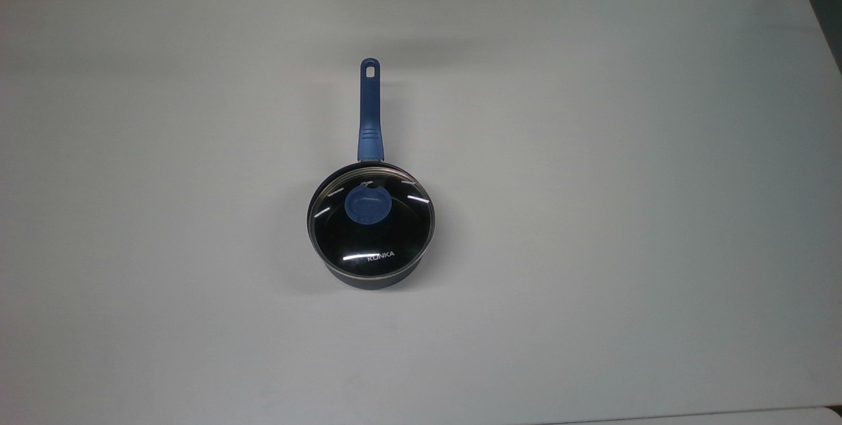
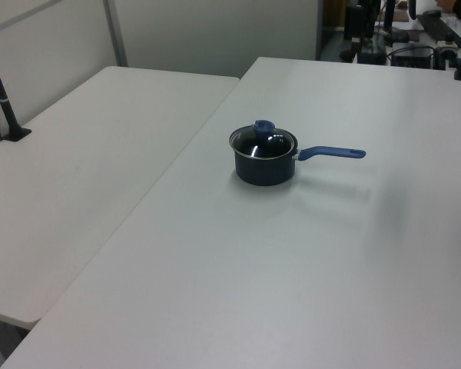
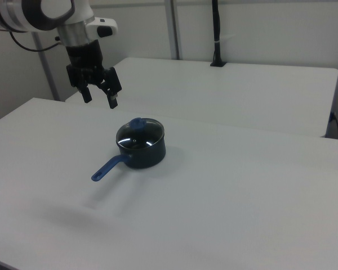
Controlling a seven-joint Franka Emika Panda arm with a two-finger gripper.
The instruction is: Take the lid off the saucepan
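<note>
Gripper (image 3: 100, 97) first: in the right view it hangs in the air from the white and black arm (image 3: 45, 14), fingers (image 3: 112, 95) pointing down and spread apart with nothing between them; it sits up and toward the right view's left of the saucepan (image 3: 142, 152), well clear of it and touching nothing.

Below it, the saucepan stands upright on the white surface (image 1: 592, 214); it is a small dark navy pot, and its lid (image 1: 371, 227) lies seated flat on the rim, covering the whole opening. The lid is clear glass with a thin metal edge; a blue knob (image 1: 368, 206) sits at its middle, and white "KONKA" lettering shows near the edge on the top view's lower side. A long blue handle (image 1: 369, 109) runs straight from the pot toward the top view's upper edge, with a hole at its far end; in the left view the same handle points to the left view's right, and in the right view it points down and to the right view's left.

Farther out, a second white table (image 2: 84, 169) stands just beside the surface, on the left view's left; a black post (image 2: 1, 96) rises from it.
</note>
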